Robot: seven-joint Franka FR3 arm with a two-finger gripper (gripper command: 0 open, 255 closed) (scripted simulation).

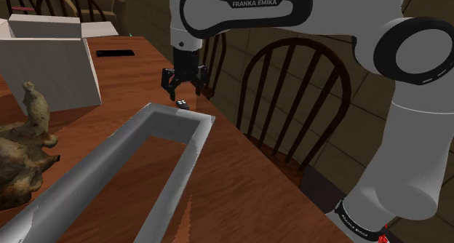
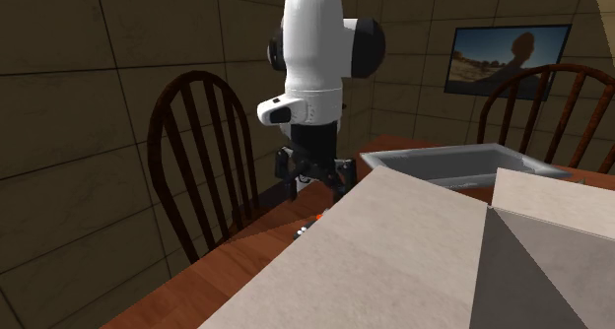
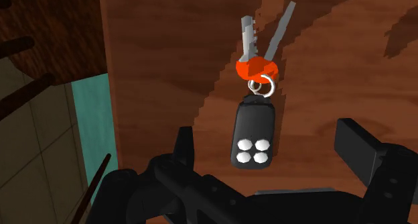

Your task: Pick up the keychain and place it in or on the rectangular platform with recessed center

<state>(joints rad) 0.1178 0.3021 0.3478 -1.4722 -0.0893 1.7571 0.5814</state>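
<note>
While hovering over the tabletop, the pincer stands wide open, fingers apart either side of the keychain, clear of it and holding nothing.

On my feed the pincer stands wide, its fingers apart and touching nothing. Between them the keychain lies flat on the brown wooden bench, its black fob showing four white buttons. With the fob as dial centre and the pincer at six, orange key heads sit at twelve and grey blades reach toward twelve and one. The bench edge runs at nine, with teal floor beyond.
</note>
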